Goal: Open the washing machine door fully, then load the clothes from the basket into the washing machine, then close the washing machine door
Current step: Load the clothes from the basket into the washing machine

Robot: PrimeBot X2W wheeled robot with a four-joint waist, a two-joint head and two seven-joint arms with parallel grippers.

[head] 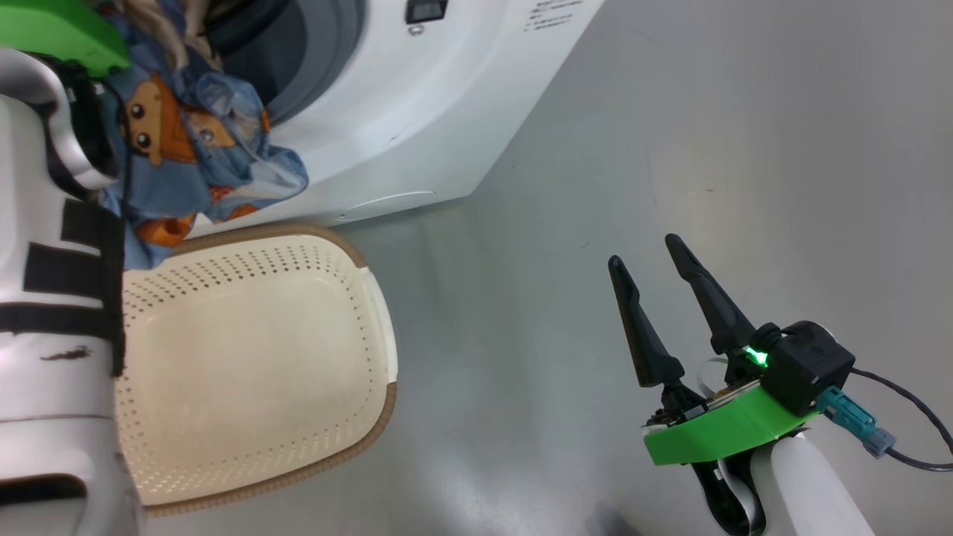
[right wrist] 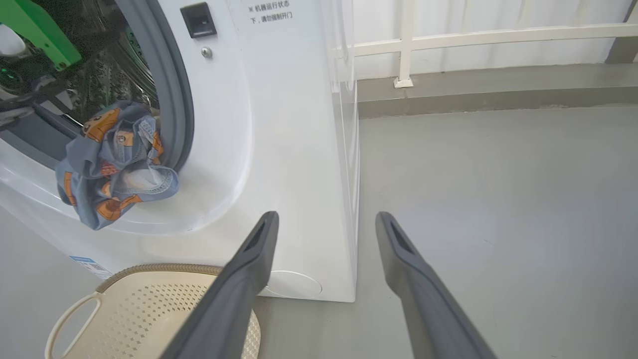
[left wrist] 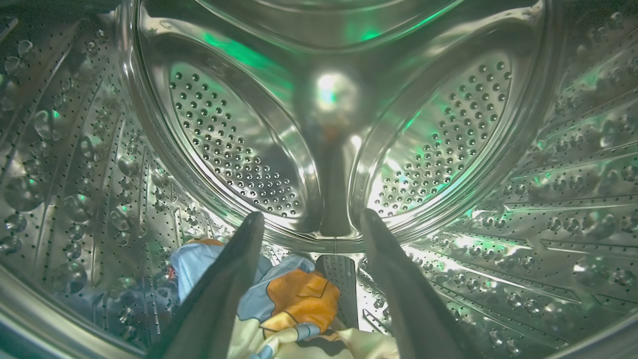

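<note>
My left gripper (left wrist: 311, 215) is inside the steel drum (left wrist: 548, 199) of the washing machine (head: 417, 112), open, with nothing between its fingers. Light blue, orange and cream clothes (left wrist: 299, 294) lie on the drum's bottom just under them. A blue garment with orange cartoon figures (head: 201, 141) hangs out over the grey gasket and down the white front (right wrist: 117, 164). The cream basket (head: 246, 357) stands on the floor below the opening, and the part I see holds nothing. My right gripper (head: 643, 250) hangs open over bare floor to the right. The washing machine door is out of view.
My pale left forearm (head: 52, 298) covers the basket's left side. Grey floor (head: 707, 149) runs to the right of the washing machine. A white railing (right wrist: 473, 40) and a low kerb stand behind it. The basket's handle (right wrist: 70, 319) is on its left side.
</note>
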